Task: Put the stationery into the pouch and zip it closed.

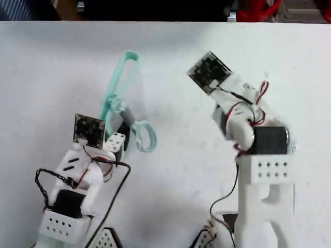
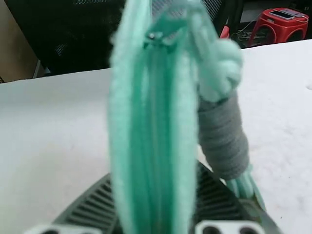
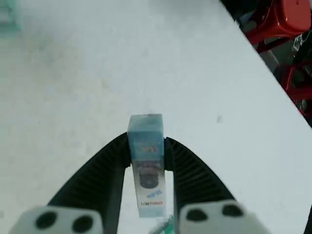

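Note:
A clear pouch with mint-green trim (image 1: pixel 122 82) stretches from my left gripper (image 1: pixel 120 130) toward the far side of the white table (image 1: pixel 51 77). In the left wrist view that gripper (image 2: pixel 153 176) is shut on the pouch's zipper edge (image 2: pixel 151 122), with the zipper pull (image 2: pixel 157 38) at the far end. A knotted green strap with a grey wrap (image 2: pixel 222 131) hangs beside it, and its loop (image 1: pixel 146 135) lies on the table. My right gripper (image 3: pixel 146 141) is shut on a small clear blue stationery box (image 3: pixel 145 127) and held above bare table, to the right of the pouch.
The right arm's wrist (image 1: pixel 209 72) sits over mid-table, and its white base (image 1: pixel 266 181) stands at the front right. Cables (image 1: pixel 111 199) trail by the left base. A red stool (image 2: pixel 280 22) and a black chair (image 2: pixel 63 34) stand beyond the table's far edge.

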Motion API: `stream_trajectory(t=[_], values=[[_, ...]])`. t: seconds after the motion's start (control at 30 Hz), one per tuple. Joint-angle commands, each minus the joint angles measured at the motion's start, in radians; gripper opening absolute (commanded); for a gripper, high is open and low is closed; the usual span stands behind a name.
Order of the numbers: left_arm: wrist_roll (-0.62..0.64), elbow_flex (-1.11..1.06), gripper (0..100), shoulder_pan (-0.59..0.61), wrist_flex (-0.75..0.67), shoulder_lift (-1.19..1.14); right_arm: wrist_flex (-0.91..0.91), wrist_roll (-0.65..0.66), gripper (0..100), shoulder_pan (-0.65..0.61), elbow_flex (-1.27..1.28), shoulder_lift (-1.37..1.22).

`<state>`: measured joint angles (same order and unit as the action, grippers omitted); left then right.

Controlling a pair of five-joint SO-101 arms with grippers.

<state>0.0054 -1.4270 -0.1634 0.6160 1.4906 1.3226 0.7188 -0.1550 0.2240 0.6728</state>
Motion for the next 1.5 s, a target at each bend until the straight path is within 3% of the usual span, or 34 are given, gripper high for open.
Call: stream_trajectory(t=[0.0, 0.2, 0.27, 0.6, 1.0, 1.27, 1.47], values=[[0.014, 0.031, 14, 0.004, 0.008, 0.015, 0.033, -0.192, 1.7, -0.133, -0.256, 0.033], [0.008, 0.032, 14, 0.002, 0.008, 0.015, -0.022, -0.244, 1.7, -0.374, -0.446, -0.09], [0.008, 0.032, 14, 0.001, 0.008, 0.015, -0.07, -0.322, 1.7, -0.415, -0.494, -0.153], [0.008, 0.031, 14, 0.001, 0.0, 0.015, -0.343, -0.735, 1.8, -0.429, -0.583, -0.355], [0.006, 0.035, 14, 0.008, 0.0, 0.015, -0.509, -0.75, 1.8, -0.504, -0.583, -0.565], [0.006, 0.035, 14, 0.008, 0.0, 0.015, -0.401, -0.801, 1.8, -0.499, -0.54, -0.573], [0.006, 0.035, 14, 0.008, 0.0, 0.015, -0.43, -0.812, 1.8, -0.498, -0.402, -0.481]])
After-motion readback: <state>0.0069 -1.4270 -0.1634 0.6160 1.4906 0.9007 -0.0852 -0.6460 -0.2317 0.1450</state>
